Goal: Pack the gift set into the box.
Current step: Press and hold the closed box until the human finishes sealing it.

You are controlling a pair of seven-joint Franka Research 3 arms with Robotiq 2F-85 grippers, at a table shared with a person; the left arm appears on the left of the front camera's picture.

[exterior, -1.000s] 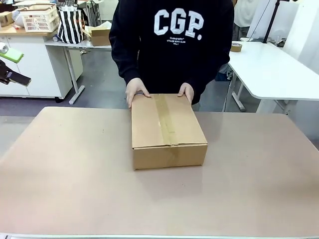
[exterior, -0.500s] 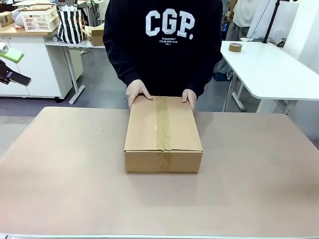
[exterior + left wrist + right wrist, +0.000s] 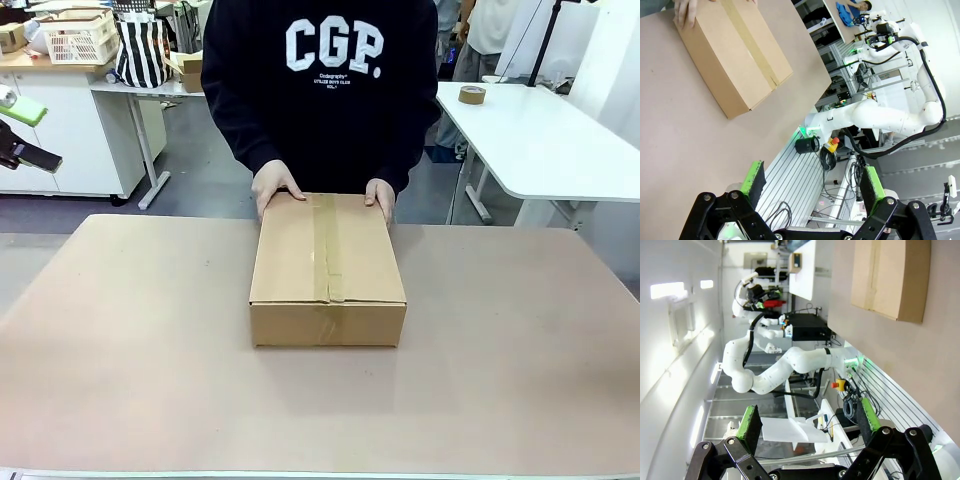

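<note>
- At the middle of the surface (image 3: pixel 140 360): one box (image 3: pixel 327 262), brown corrugated cardboard, laid flat, flaps shut. Its contents cannot be told.
- Along the centre seam: one tape strip (image 3: pixel 324 245), run from the far edge and folded a little way over the near edge.
- On the far top edge of the box: two hands of the person, one hand (image 3: pixel 274 186) at one corner and the other hand (image 3: pixel 378 194) at the opposite corner, both laid in contact with the cardboard.
- Left gripper (image 3: pixel 812 182): one; jaws spread wide, nothing between the two green pads (image 3: pixel 754 181); held up by the left edge of the surface, well apart from the box (image 3: pixel 732 50).
- Right gripper (image 3: pixel 809 422): one; jaws likewise parted and unloaded; the box (image 3: pixel 890 277) is seen far beyond it.
- Handling, as judged: the carton is taken to be stiff and fairly light. Its bare cardboard should be grippy and the taped seam slicker. The walls are liable to be dented if pinched hard.
- Hold, as judged: the whole body looks too broad for either pair of jaws. A raised flap edge or a single side wall is suggested once the seam is undone, with the box steadied at its far edge.
- Task standing, as judged: opening is not yet done, so packing cannot begin.
</note>
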